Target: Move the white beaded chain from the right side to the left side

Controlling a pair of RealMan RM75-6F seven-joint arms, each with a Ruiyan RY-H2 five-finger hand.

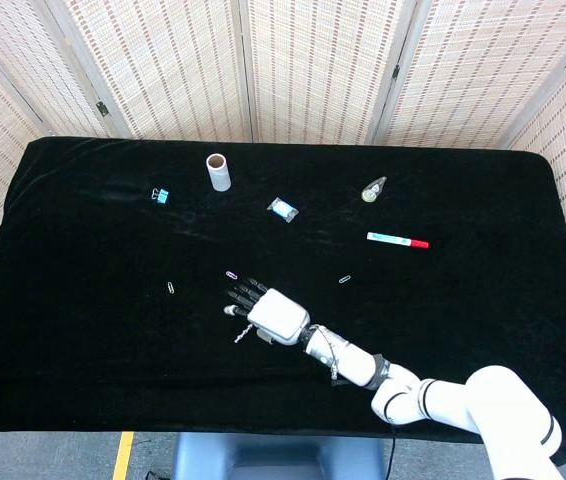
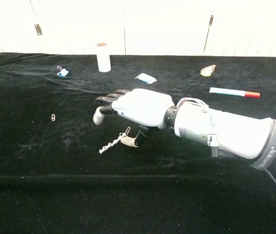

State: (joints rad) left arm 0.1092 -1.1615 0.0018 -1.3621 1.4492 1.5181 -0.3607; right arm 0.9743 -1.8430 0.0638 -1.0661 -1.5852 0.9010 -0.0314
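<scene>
Hovering low over the table, my right hand has its fingers spread; the white beaded chain trails from beneath its thumb.

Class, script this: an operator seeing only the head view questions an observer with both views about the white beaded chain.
Operator: Is the chain pinched?
Observer: The thumb of the right robot hand hangs under the palm, its tip at one end of the white beaded chain; no finger presses opposite.
Operator: And the fingers?
Observer: They stretch forward above the black cloth, off the chain.
Operator: How does the chain lie?
Observer: Stretched along the cloth, apparently not dangling.
</scene>
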